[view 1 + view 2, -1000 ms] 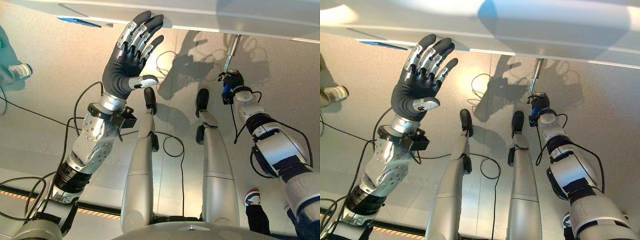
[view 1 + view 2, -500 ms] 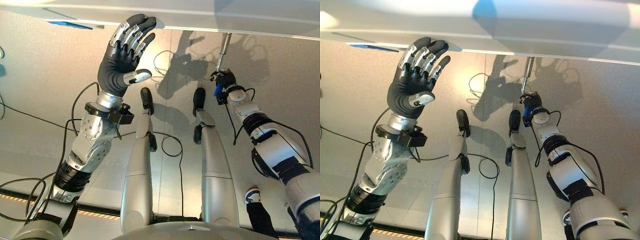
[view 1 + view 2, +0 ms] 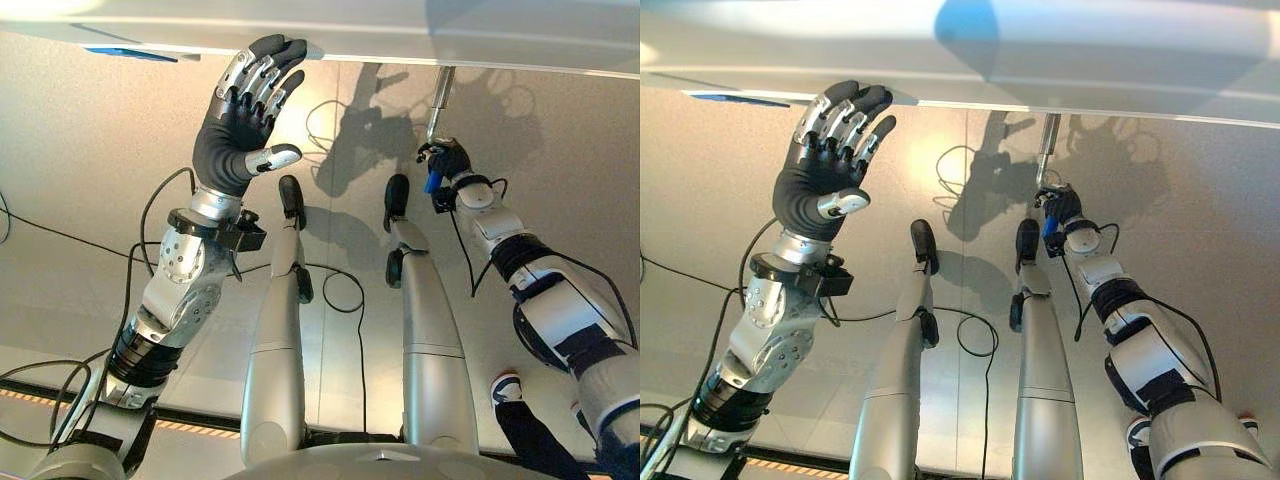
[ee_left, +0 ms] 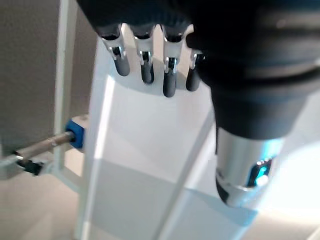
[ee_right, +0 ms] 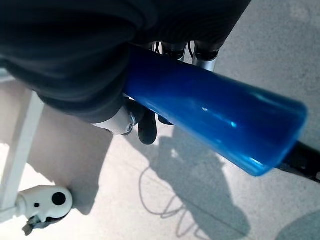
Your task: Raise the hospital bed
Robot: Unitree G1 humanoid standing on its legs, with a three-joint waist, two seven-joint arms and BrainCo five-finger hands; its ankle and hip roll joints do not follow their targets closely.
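Bed crank handle in right robot hand

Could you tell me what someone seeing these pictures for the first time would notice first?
Most striking is the left hand, raised high on the robot's left with its fingers spread, the tips at the edge of the white bed frame that runs across the top. On the right, the right hand is curled round a blue crank handle, whose metal rod runs up to the frame.
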